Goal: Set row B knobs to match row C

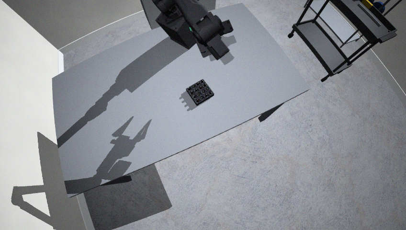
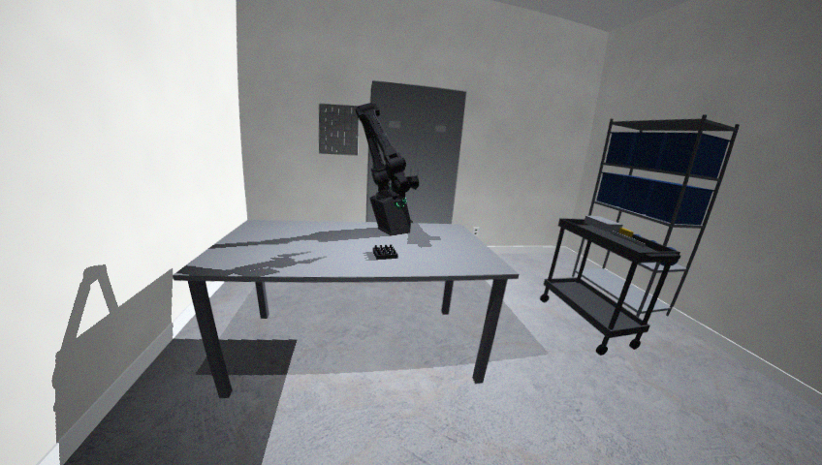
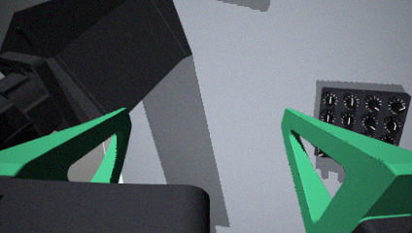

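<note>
— Where is the knob box [image 1: 199,92]?

— Near the middle of the grey worktop [image 1: 256,71], standing flat and well apart from the arm's base [image 2: 392,216]. The pincer [image 3: 206,121] hangs high above, green fingers spread wide, gripping nothing.

— How would it handle?

— I judge it rigid and light, so a sideways shove could slide it. The knobs [image 3: 350,102] are small, stiff, round and packed close in rows; they look smooth, so a slack pinch may slip.

— Where to take hold?

— Straddle one row B knob's sides from straight above and twist, keeping the fingers off its neighbours. Which row is B is too small to tell from here.
</note>
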Controlling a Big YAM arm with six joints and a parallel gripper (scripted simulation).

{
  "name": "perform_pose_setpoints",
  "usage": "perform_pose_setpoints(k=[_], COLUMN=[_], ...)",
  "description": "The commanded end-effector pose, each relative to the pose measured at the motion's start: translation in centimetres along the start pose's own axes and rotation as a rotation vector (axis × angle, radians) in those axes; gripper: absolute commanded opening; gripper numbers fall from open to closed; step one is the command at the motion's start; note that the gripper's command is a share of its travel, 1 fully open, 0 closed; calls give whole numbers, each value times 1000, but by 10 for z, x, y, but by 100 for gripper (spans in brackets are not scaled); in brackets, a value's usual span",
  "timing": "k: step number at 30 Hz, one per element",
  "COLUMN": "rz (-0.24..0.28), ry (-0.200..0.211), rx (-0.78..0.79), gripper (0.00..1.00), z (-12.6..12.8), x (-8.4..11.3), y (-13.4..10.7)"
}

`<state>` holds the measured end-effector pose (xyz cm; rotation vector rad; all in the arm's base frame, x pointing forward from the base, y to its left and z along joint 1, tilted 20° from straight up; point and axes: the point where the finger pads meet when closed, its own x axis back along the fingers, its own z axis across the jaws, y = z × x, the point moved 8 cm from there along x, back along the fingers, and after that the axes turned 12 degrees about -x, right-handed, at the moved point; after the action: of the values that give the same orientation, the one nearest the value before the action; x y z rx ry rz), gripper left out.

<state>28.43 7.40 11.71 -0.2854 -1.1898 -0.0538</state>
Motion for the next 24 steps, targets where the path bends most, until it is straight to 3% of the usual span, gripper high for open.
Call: perform_pose_setpoints(k=[1, 17, 18, 21, 24], rz=[-3, -3, -33, -23, -24], ry=[-6, -6, -64, -51, -83], rx=[1, 1, 9, -69, -190], gripper=[100, 100, 100, 100, 100], z=[0, 0, -6, -18, -29], x=[2, 2, 24, 5, -14], y=[1, 1, 7, 1, -3])
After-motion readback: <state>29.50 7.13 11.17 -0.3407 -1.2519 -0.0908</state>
